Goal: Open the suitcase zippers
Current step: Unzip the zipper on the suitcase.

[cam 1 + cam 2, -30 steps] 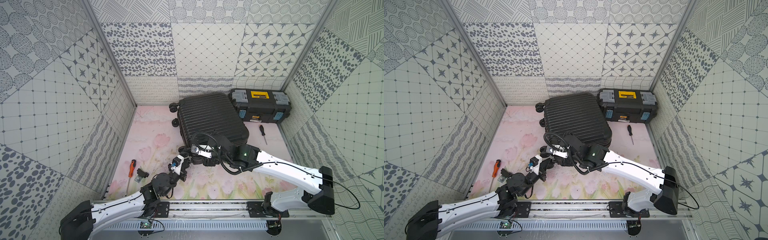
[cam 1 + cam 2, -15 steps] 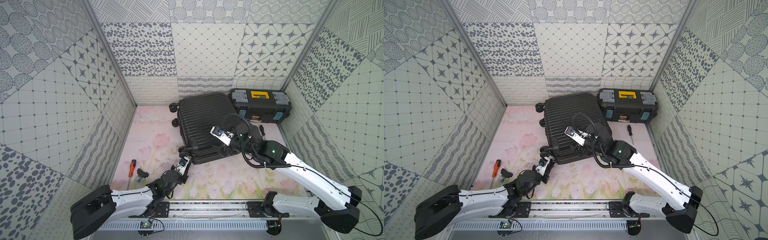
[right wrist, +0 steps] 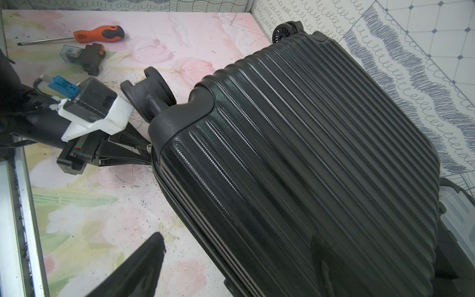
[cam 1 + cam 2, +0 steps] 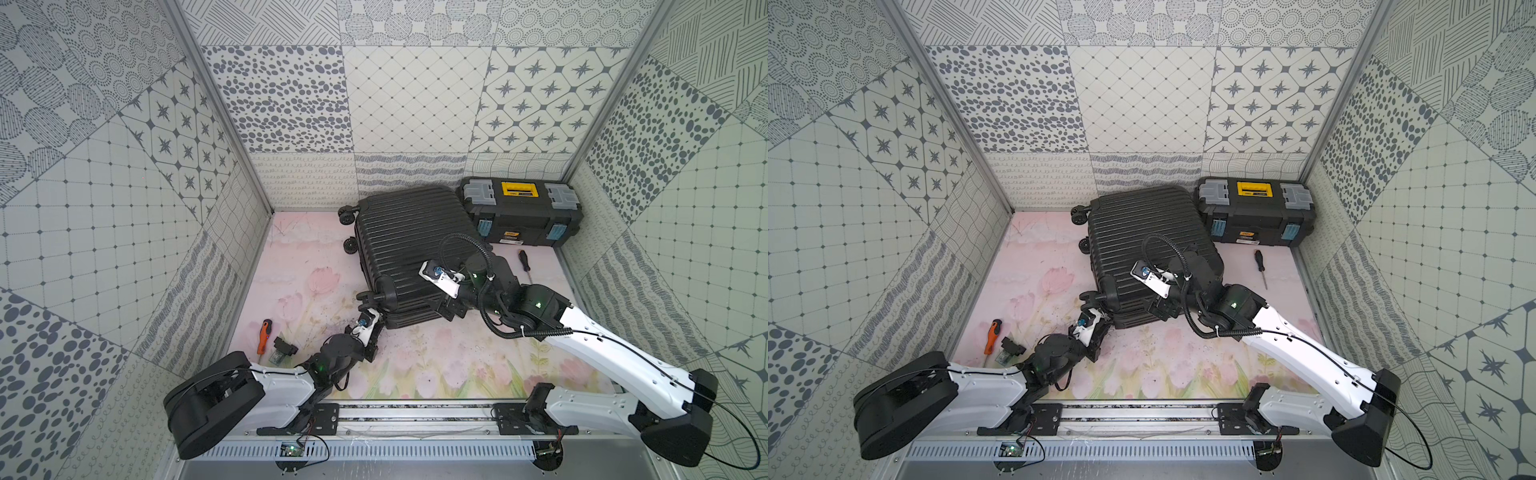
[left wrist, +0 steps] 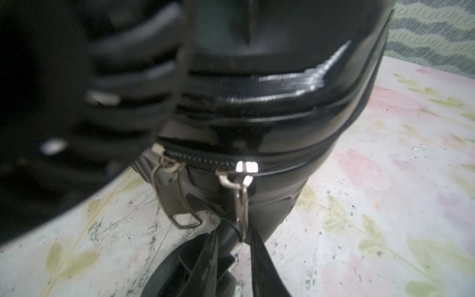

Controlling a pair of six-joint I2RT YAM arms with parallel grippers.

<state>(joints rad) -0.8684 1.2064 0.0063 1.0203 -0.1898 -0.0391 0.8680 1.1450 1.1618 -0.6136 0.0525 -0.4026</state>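
**Item: suitcase** (image 4: 409, 241). Black hard shell with lengthwise ribs and a fine textured finish. Small black wheels (image 4: 345, 215) sit on its left end. You find it lying flat on the floral mat (image 4: 316, 257), far centre, with its right side just beside the black toolbox (image 4: 521, 212).

**Zip track** (image 5: 205, 160). Black, running round the side seam. Two silver sliders sit close together at the near-left corner, each with a hanging metal pull.

**Left gripper** (image 5: 237, 246). Low on the mat at that corner, its fingers pinched on one zipper pull (image 5: 243, 203). The second slider (image 5: 168, 166) sits just beside it, ungripped.

**Right gripper** (image 4: 448, 309). Over the middle of the suitcase's near edge, jaws spread wide, holding nothing you can see. One finger (image 3: 144, 264) hangs over the mat beside the near edge.
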